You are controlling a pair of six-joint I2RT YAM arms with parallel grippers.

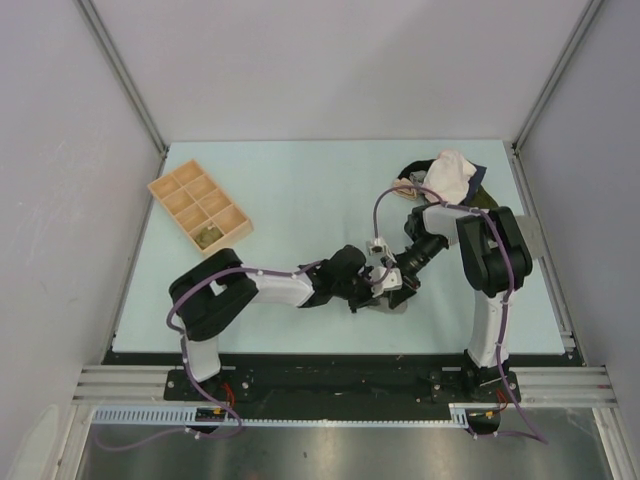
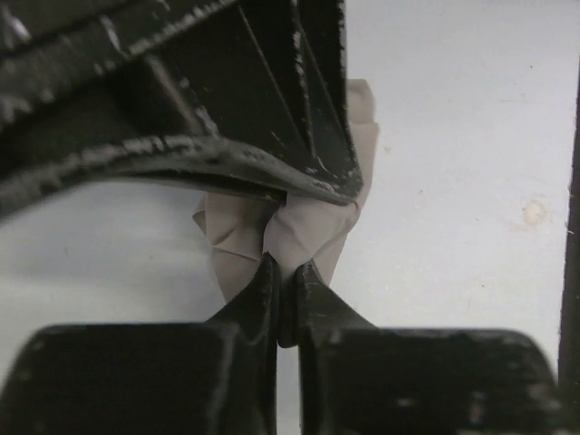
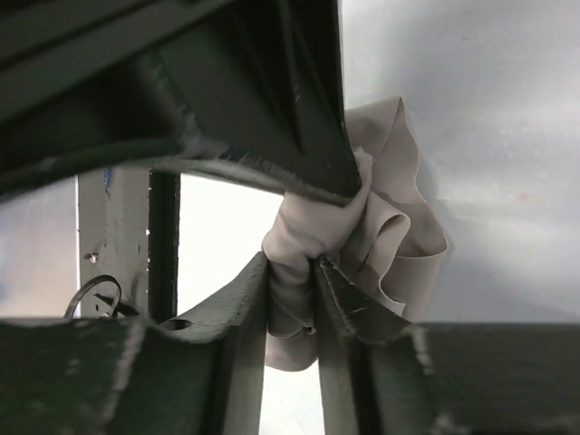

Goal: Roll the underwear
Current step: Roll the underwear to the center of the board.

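Here the underwear [image 3: 388, 222] is a crumpled taupe wad near the front middle of the table [image 1: 300, 200], caught between the left gripper [image 2: 288, 269] and the right gripper [image 3: 292, 272], which meet tip to tip, the left clamped tight on its folds, the right opening.

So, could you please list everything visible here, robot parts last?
underwear: one, taupe-grey, bunched mid-table between both pincers
pale garment: one, pink-white, far right corner, on the dark garment
dark garment: one, olive-black, far right corner
tray: one, tan, compartmented, far left
small item: one, olive, in a near tray cell
table: one, pale green
left pincer: one, black, shut on the underwear
right pincer: one, black, opening at the underwear
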